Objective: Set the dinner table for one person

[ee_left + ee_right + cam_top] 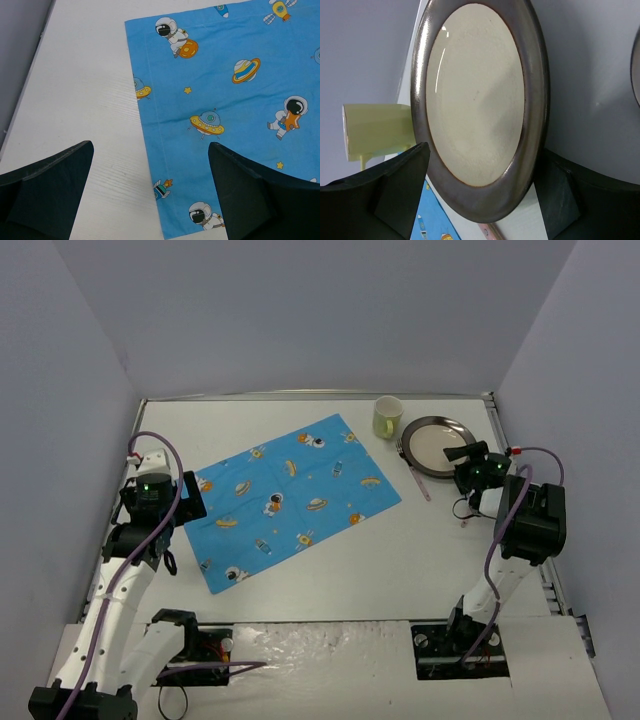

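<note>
Table (430, 550): white top under and all round the placemat (290, 500).
Left gripper (155, 195): jaws wide, empty, above the placemat's left edge.
Mug (387, 417): just right of the placemat's far corner.
Plate (435, 445): further right of the placemat, apart from it.
Right gripper (475, 195): jaws wide, flanking the plate's rim; seat the rim squarely, then lift level.

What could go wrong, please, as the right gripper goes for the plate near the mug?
The right gripper, jaws open, points at the thin rim of the plate; a shallow pinch there might slip. The mug stands close beside the plate and could be bumped when the plate is carried toward the placemat. The pink-handled utensil lies along the plate's edge and might get dragged or knocked.
</note>
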{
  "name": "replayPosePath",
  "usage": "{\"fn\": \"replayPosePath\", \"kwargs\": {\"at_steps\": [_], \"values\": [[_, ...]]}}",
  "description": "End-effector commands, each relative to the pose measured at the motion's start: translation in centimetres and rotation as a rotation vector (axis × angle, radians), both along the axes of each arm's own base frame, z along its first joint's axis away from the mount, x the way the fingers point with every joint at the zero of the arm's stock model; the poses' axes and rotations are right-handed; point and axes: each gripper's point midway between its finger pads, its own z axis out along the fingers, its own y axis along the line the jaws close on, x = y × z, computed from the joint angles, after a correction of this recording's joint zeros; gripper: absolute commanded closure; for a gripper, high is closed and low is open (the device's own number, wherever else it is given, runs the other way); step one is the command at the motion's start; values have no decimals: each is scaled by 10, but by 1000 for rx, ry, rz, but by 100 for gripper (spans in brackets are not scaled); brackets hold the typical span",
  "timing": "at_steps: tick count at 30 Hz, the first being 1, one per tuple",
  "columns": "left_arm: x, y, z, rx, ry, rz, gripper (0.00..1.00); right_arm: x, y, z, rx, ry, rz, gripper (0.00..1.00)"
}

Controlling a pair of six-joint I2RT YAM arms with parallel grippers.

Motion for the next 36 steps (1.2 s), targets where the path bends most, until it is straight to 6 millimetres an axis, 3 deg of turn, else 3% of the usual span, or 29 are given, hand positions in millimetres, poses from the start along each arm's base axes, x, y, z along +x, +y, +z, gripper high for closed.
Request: {"fn": "replayPosePath", "kwargs": {"at_steps": [1, 6, 11, 13, 19, 23, 24, 31, 36], "values": [[8, 3, 16, 17, -56, 10, 3, -11, 2, -39, 74, 98, -23, 31], [8, 3, 16, 19, -54, 9, 3, -13, 1, -42, 94, 99, -39, 53], [8, 2, 15, 14, -54, 6, 3, -16, -10, -30, 104, 70, -67, 90], [9, 1, 15, 12, -54, 4, 3, -16, -15, -21, 110, 49, -75, 99], [9, 0, 15, 9, -55, -1, 3, -12, -28, 36, 123, -86, -92, 100], [9, 0, 14, 12, -54, 1, 3, -11, -34, 85, 138, -204, -99, 100], [9, 0, 14, 12, -54, 1, 3, -11, -33, 88, 142, -212, -94, 100], [9, 0, 14, 9, -54, -1, 3, -19, -25, 183, 118, -396, -45, 100], [9, 0, 15, 10, -57, -1, 3, -26, -7, 234, 90, -470, 35, 100]]}}
